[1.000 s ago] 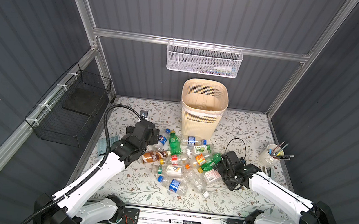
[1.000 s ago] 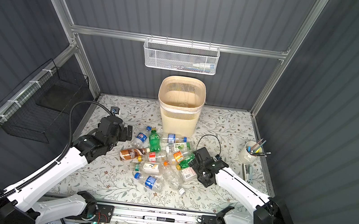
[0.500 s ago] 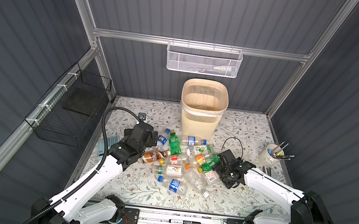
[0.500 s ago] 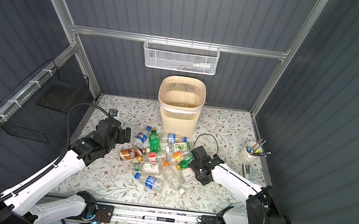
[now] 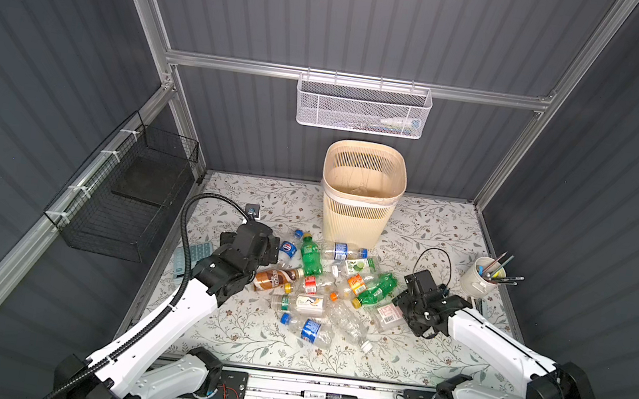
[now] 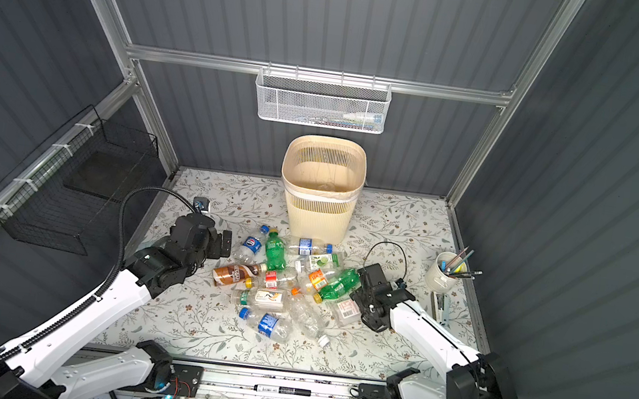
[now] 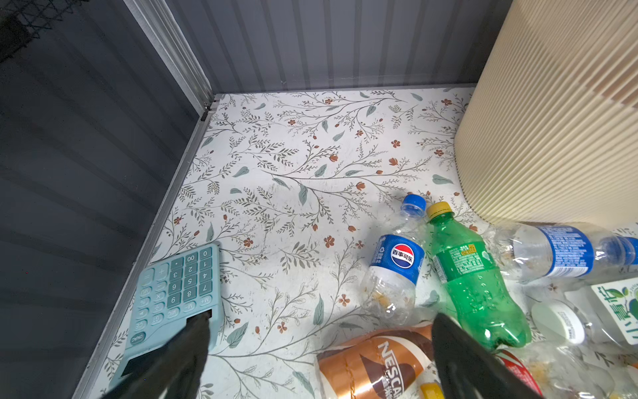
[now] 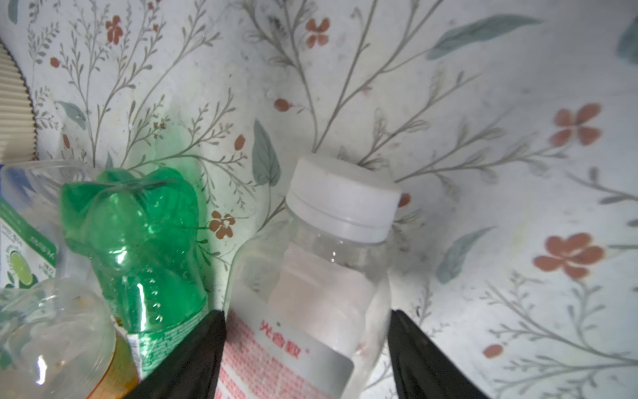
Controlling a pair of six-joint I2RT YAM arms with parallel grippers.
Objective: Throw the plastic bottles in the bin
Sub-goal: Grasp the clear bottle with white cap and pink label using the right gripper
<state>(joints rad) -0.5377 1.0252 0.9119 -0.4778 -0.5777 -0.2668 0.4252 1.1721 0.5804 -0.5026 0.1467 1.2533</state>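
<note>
My right gripper (image 8: 305,314) straddles a smooth, clear white-capped bottle (image 8: 324,276) with a pink label, in front of the bin (image 5: 352,221). Whether it pinches, I cannot tell. My left gripper (image 7: 321,321) gapes wide. Crinkled plastic bottles (image 5: 319,280) lie heaped before that slatted beige bin on a floral tabletop (image 5: 431,232) between ribbed grey walls (image 5: 374,27).

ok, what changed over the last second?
Right gripper has closed its jaws in around the white-capped bottle lying beside the green bottle. A firm grip can't be confirmed, and the bottle is not lifted. The right arm shifted only slightly. Left gripper stayed wide open at the pile's left edge, holding nothing. Other bottles and bin unmoved.
</note>
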